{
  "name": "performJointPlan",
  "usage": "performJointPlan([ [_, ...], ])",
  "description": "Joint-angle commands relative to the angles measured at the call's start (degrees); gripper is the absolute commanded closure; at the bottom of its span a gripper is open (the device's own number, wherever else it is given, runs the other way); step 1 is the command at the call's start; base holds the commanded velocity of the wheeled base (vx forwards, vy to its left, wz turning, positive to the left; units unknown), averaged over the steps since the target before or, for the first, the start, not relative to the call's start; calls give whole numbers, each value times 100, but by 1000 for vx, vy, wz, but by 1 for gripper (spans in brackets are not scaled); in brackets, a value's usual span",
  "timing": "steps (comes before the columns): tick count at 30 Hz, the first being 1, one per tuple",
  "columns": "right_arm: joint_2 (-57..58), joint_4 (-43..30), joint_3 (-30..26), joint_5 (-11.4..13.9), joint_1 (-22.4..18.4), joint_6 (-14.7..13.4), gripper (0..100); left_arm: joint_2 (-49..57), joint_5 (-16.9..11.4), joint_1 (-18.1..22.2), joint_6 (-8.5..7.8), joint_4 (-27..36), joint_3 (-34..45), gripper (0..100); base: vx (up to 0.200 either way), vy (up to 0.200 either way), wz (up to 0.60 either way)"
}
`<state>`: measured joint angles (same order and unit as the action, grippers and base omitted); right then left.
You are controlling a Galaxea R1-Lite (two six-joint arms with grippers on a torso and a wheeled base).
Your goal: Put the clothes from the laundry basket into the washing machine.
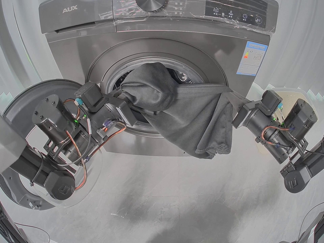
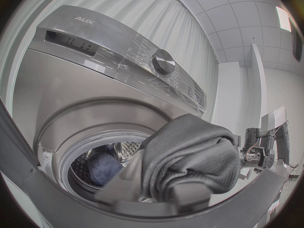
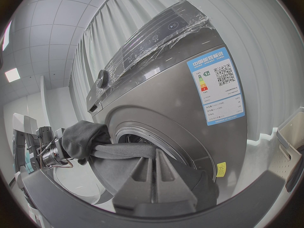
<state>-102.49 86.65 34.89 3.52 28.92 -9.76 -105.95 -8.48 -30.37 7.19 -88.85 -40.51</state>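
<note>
A dark grey garment (image 1: 189, 118) hangs across the open drum mouth of the washing machine (image 1: 152, 44), stretched between both grippers. My left gripper (image 1: 130, 106) is opening on a bunched end of it at the left rim of the opening; the bundle (image 2: 190, 155) bulges over the fingers (image 2: 126, 181). My right gripper (image 3: 155, 163) is shut on a taut edge of the garment (image 3: 126, 151) at the right of the opening, also seen as the right gripper (image 1: 233, 98) in the head view. The garment's loose lower part hangs below the opening. A blue piece of clothing (image 2: 103, 171) lies inside the drum.
The round machine door (image 1: 20, 98) stands swung open on the left, behind my left arm. A pale laundry basket (image 3: 289, 140) stands to the right of the machine, behind my right arm, its rim (image 1: 292, 91) showing. Bare light floor (image 1: 162, 193) lies in front.
</note>
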Motion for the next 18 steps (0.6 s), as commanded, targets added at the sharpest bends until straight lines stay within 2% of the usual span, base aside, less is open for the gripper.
performJointPlan([
  [1, 1, 1, 0, 8, 62, 1, 100, -5, -4, 84, 125, 8, -62, 0, 0, 0, 0],
  [3, 9, 1, 9, 8, 62, 1, 100, 4, 5, 119, 318, 8, -62, 0, 0, 0, 0],
  [5, 9, 10, 9, 8, 70, 1, 100, 13, 14, 136, 415, 8, -62, 0, 0, 0, 0],
  [18, 45, 10, -8, 8, 167, 1, 100, -145, 57, 154, 379, 16, 96, 0, 0, 0, 0],
])
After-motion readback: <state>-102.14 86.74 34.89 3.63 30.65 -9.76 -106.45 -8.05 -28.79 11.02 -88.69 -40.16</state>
